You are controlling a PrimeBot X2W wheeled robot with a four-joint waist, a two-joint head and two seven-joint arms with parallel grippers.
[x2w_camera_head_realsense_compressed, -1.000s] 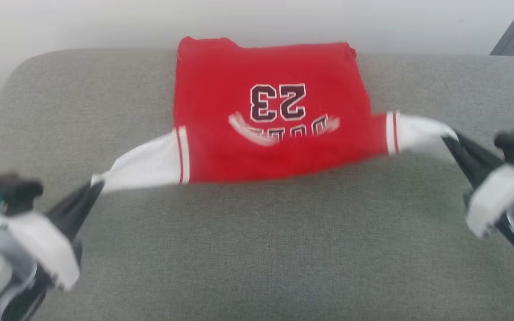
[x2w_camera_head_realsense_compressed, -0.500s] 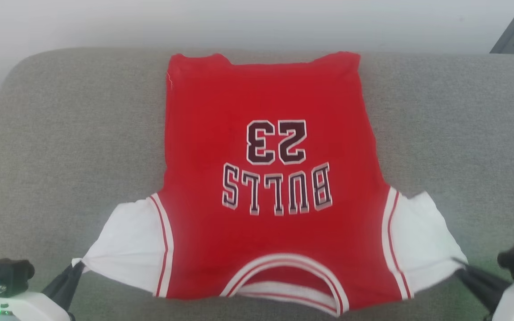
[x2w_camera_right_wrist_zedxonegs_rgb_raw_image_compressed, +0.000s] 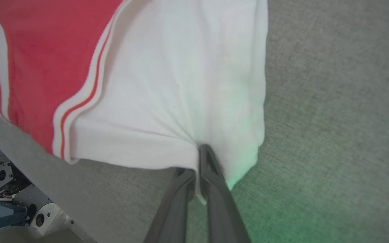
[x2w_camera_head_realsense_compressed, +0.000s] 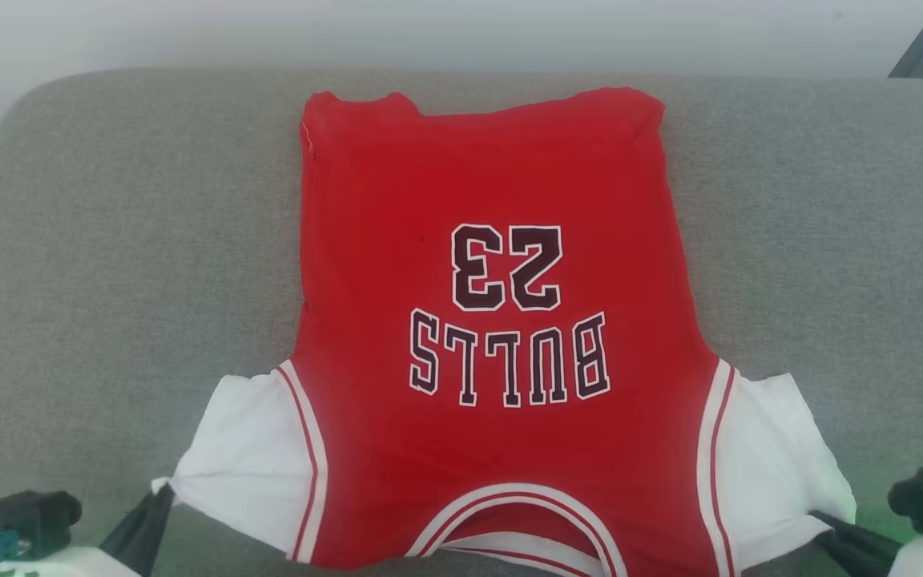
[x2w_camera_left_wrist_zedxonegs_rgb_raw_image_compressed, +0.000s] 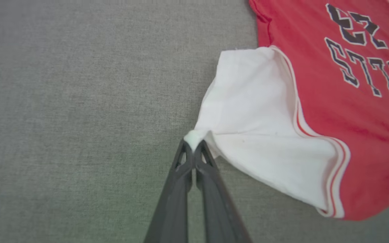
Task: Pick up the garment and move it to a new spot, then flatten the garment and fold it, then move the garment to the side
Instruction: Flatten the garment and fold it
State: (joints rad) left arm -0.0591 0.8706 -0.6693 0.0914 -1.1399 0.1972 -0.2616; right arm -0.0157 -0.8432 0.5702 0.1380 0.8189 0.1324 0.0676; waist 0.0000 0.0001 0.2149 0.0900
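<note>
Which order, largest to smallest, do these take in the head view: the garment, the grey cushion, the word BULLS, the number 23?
1. grey cushion
2. garment
3. word BULLS
4. number 23

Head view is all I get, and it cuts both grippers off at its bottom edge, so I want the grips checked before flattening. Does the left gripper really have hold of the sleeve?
Observer: Yes. The left gripper is shut on the garment, pinching only the small bunched tip of a white sleeve corner.
Operator: And the right one?
Observer: The right gripper is just starting to open on the other white sleeve, and the cloth sits deeper. The sleeve's hem runs down between its fingers rather than sitting at the tips.
</note>
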